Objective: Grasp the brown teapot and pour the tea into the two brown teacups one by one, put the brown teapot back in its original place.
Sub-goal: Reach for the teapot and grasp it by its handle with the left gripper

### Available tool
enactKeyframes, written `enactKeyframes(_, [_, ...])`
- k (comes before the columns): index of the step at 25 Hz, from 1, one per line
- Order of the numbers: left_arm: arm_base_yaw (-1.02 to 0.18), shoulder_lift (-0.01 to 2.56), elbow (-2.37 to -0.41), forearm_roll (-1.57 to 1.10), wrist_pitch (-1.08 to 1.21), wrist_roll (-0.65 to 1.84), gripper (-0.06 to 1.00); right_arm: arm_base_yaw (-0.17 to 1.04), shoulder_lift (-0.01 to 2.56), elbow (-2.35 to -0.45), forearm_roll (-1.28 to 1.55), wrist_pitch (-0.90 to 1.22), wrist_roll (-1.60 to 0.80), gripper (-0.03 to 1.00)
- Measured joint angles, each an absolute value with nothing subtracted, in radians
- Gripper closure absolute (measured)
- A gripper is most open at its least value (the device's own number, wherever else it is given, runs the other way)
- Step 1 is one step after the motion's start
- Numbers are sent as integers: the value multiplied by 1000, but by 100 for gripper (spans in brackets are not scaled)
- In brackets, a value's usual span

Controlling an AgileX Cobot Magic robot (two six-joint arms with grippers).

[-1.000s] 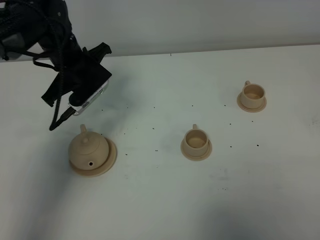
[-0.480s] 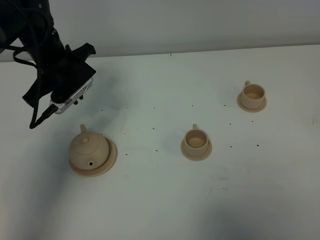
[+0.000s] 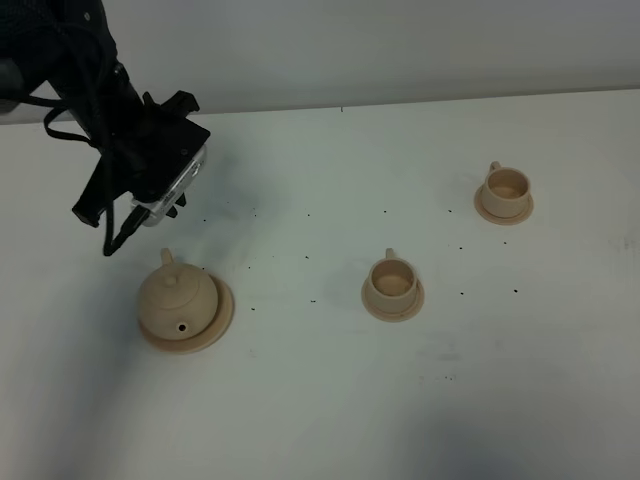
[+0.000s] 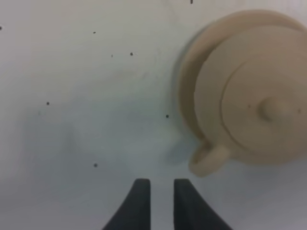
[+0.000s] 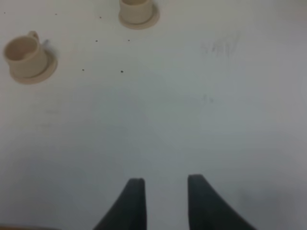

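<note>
White tabletop [image 3: 400,420], flecked with small dark specks, fills my high view below a pale wall. At lower left the brown teapot [image 3: 178,298] sits on the wide saucer [image 3: 224,312], spout toward the bottom edge and handle toward the top. My left arm [image 3: 140,160] hangs above and to the upper left of it, not touching it. The nearer teacup [image 3: 392,280] stands on its small saucer at centre. The farther teacup [image 3: 505,186] stands on its own at upper right, well apart from the first.

On the left wrist view the left gripper [image 4: 162,201] has its fingers only narrowly parted, with bare table between them and nothing held. The teapot's loop handle [image 4: 208,160] lies just ahead of the fingertips, to their right, clear of them. The lid knob [image 4: 271,109] is at right.

On the right wrist view the right gripper [image 5: 163,201] is partly open and empty over bare table. Both teacups show far off at upper left.
</note>
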State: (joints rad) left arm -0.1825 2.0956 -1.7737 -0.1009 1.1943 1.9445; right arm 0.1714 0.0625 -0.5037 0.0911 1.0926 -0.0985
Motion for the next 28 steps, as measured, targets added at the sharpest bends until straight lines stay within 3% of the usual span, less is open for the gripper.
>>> enactKeyframes(13, [-187,2199,-1773,-104,1167,1688,80,171,62,-504,91,1093,-98,74])
enactKeyframes(28, [-189,2198,-1702,-56,1137,1611,80,171,62,-504,91,1093,-98,73])
